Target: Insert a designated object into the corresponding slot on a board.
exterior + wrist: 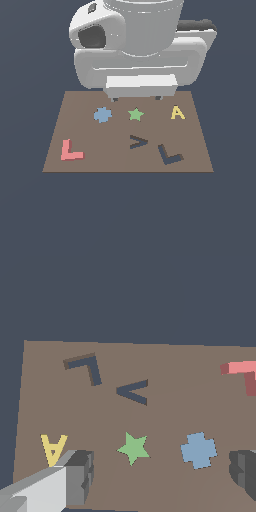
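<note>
The pink-red L-shaped block (70, 151) lies flat on the brown board (110, 156), near the front corner at the exterior view's left. It shows partly in the wrist view (242, 373), cut by the frame edge. The dark L-shaped slot (170, 155) is tilted and empty near the front at the exterior view's right; the wrist view shows it too (85, 367). My gripper (137, 98) hangs above the board's back edge, over the green star, far from the block and the slot. It is open and empty, its fingers (77, 476) spread wide in the wrist view.
On the board (165, 416) lie a blue cross (102, 115) (199, 450), a green star (135, 114) (133, 448) and a yellow letter A (178, 112) (53, 448). A smaller dark ">"-shaped recess (138, 142) (134, 392) sits beside the L slot.
</note>
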Motion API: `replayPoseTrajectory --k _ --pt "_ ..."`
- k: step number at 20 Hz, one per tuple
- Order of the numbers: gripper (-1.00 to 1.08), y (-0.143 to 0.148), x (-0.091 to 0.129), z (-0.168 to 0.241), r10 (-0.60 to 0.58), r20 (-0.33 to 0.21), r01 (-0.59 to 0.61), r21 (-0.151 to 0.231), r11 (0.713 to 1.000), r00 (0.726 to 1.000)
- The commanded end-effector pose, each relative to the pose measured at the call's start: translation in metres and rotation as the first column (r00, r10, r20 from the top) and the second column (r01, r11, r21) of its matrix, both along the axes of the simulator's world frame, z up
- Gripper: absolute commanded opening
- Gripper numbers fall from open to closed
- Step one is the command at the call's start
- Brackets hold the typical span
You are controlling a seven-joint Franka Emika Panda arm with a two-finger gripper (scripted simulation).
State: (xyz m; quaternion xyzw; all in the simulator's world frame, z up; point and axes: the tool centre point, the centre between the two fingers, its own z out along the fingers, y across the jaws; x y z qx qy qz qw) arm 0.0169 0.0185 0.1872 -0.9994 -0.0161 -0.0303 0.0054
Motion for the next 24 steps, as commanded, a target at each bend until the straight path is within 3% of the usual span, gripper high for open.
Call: replayPoseTrajectory --k 1,10,24 --pt "1.0 0.0 0.0 0.0 0.0 0.0 0.0 0.0 1.0 1.0" --pt "1.0 -0.025 0.008 -0.019 0.01 -0.008 -0.01 -0.002 1.0 1.0" --pt "1.0 -0.127 0.046 -0.097 0.05 -0.042 -0.05 -0.009 0.999 0.998"
